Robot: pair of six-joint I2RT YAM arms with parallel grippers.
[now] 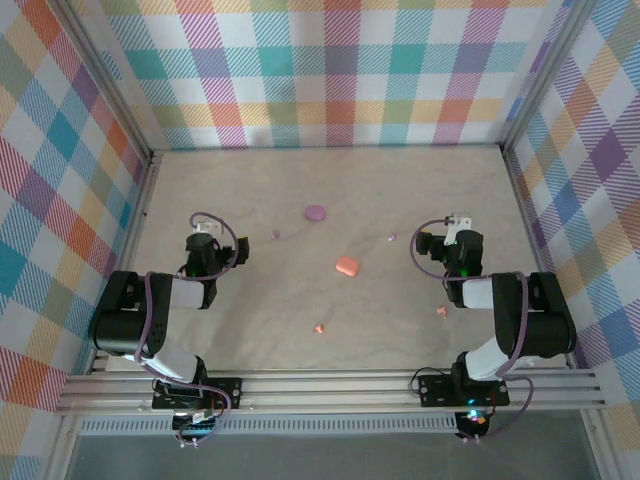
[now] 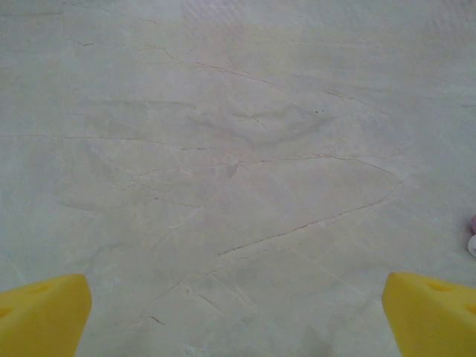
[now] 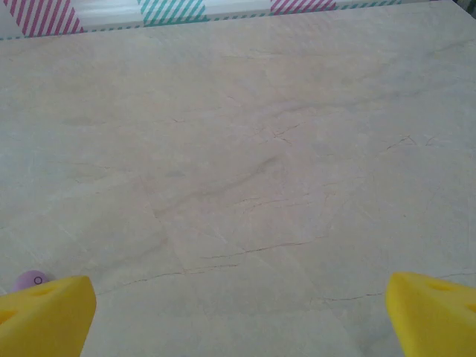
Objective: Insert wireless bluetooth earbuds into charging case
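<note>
Worktop point(image 1: 250, 300): pale and marbled, veined with fine cracks, with plaid walls point(image 1: 340, 70) at 9, 12 and 3 o'clock.
Orange case point(image 1: 347, 266): lies near the middle of the worktop, apart from everything else.
Purple case point(image 1: 316, 212): lies at 11 o'clock of the orange case, nearer the far wall; lid up or down, cannot tell.
Left purple earbud point(image 1: 276, 234): loose on the worktop at 10 o'clock of the orange case, between the left gripper and the purple case.
Right purple earbud point(image 1: 392, 237): loose at 2 o'clock of the orange case; in the right wrist view, just beside the finger at 8 o'clock.
Near orange earbud point(image 1: 319, 327): loose at 7 o'clock of the orange case, toward the arm bases.
Right orange earbud point(image 1: 441, 311): loose at 4 o'clock of the orange case, near the right arm point(image 1: 500, 310).
Left gripper point(image 2: 236, 312): spread wide, yellow fingers point(image 2: 41, 312) far apart, only bare worktop between them, pinching nothing; sits at 9 o'clock of the orange case, well apart.
Right gripper point(image 3: 239, 312): spread wide too, fingers point(image 3: 435, 316) far apart over bare worktop, pinching nothing; sits near 3 o'clock of the orange case.
Earbuds versus cases: all four out on the worktop, none touching a case.
</note>
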